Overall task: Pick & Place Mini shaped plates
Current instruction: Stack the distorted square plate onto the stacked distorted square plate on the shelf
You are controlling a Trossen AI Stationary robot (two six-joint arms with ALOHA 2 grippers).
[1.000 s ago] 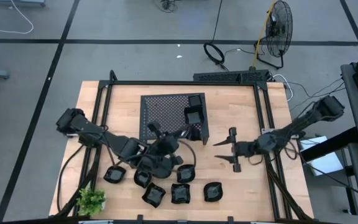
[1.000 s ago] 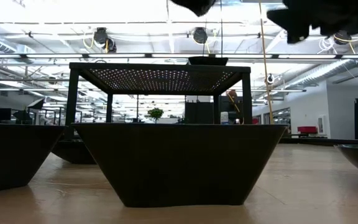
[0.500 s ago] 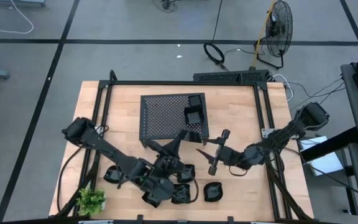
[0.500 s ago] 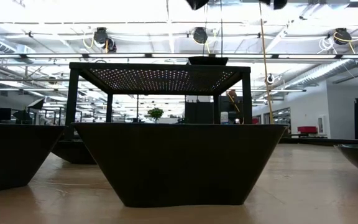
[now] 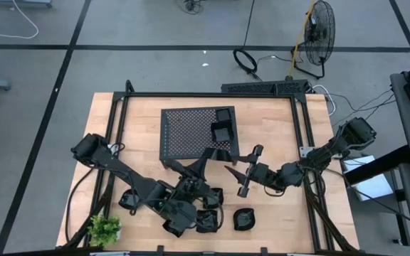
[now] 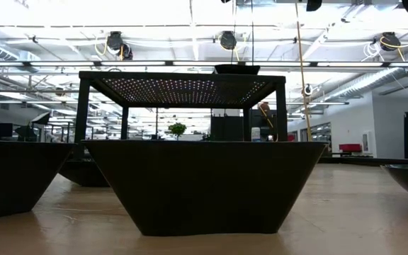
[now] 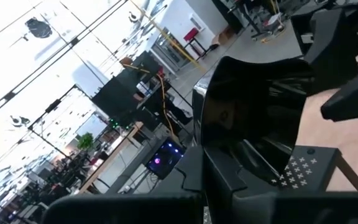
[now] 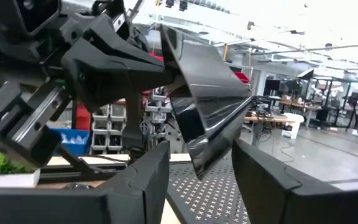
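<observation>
One mini shaped plate (image 8: 207,109), glossy black, is held in the air by my left gripper (image 8: 120,68), above the plates on the table, between rack and near edge (image 5: 221,172). My right gripper (image 8: 201,180) is open, level with it, one finger on either side of the plate's lower edge; touching does not show. In the left wrist view the plate (image 7: 253,106) fills the middle. Several more plates (image 5: 244,219) rest on their bases near the table's near edge. Two (image 5: 223,131) sit on the perforated rack (image 5: 191,131). My left gripper is shut on the plate's wall near the rim (image 8: 174,62), at the side away from my right gripper, pinched between the two fingers. The fingers come from the table's left. The plate is lifted clear of the table and stands tilted on edge, its free edge pointing toward my right gripper.
A small green plant (image 5: 105,229) stands at the near left corner. The rack on its legs (image 6: 183,88) takes up the far middle. A big plate (image 6: 204,184) sits close before the low camera. Bare wood (image 5: 276,121) lies right of the rack.
My left gripper has stayed high above the table with one plate and turned somewhat. My right gripper has moved toward the table's left, up to that plate. In the last half second both have kept nearly still.
</observation>
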